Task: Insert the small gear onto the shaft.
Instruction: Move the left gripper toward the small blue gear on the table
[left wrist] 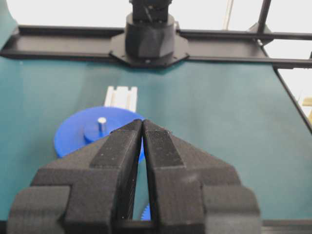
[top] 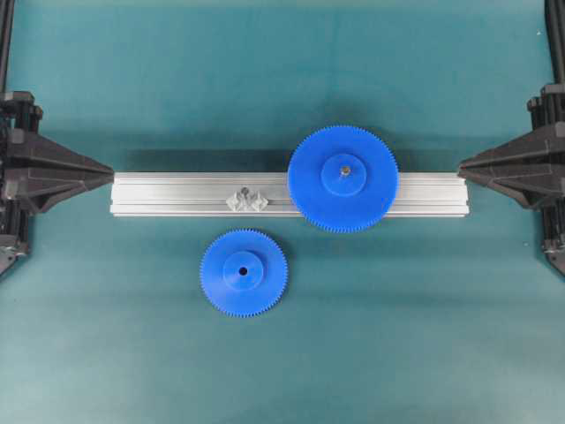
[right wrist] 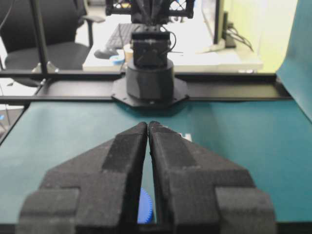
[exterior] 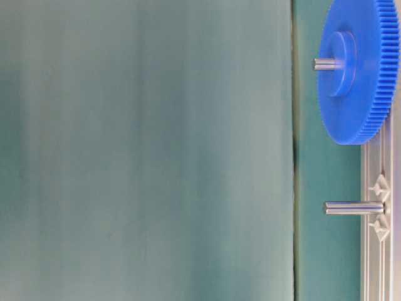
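While both grippers, left [top: 110, 170] and right [top: 461, 164], rest fully closed and empty at the bench [top: 282, 71] edges, the small gear [top: 244, 272] lies flat just beside the rail [top: 177, 194], near the bare shaft [top: 247, 198], hub up for pickup.

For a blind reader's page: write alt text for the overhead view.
A small gear lies flat on the teal mat, just below a rail that holds a bare shaft and a large gear. The left gripper and right gripper sit shut at the rail's ends, holding nothing.
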Available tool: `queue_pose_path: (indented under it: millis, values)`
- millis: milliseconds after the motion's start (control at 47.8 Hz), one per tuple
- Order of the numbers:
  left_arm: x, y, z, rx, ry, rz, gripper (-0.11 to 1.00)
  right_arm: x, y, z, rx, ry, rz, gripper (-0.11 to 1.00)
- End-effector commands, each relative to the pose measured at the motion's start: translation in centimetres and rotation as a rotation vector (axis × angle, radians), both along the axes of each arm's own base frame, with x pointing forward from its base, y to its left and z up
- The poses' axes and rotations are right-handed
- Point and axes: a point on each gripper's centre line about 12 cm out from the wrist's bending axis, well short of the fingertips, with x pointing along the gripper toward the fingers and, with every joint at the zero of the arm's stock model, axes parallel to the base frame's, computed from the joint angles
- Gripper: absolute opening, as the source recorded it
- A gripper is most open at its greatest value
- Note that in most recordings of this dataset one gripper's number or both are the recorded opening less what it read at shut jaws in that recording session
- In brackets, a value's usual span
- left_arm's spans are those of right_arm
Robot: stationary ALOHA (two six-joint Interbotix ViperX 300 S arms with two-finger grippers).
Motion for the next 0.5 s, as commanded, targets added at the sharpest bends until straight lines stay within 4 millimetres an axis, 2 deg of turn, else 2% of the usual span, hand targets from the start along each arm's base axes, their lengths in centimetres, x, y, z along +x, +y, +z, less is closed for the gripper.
queue_pose_path:
  millis: [0, 84, 209, 481]
  values:
    - [0.4, -0.3, 1.5, -0.032, -0.035, -0.018, 0.1, 0.4, 0.0, 0.3, 0.02, 0.005, 0.001, 0.16]
    - [0.8, -0.4, 1.9, -0.062, -0.031, -0.024, 0.15, 0.9, -0.1, -0.4, 0.091, 0.092, -0.01, 0.21]
    - [1.3, -0.8, 1.9, -0.077, -0.011, -0.044, 0.03, 1.9, 0.0, -0.7, 0.135, 0.228, -0.007, 0.17]
    - [3.7, -1.4, 1.5, -0.067, 0.154, -0.06, 0.01, 3.8, 0.1, -1.6, 0.139, 0.37, -0.008, 0.17]
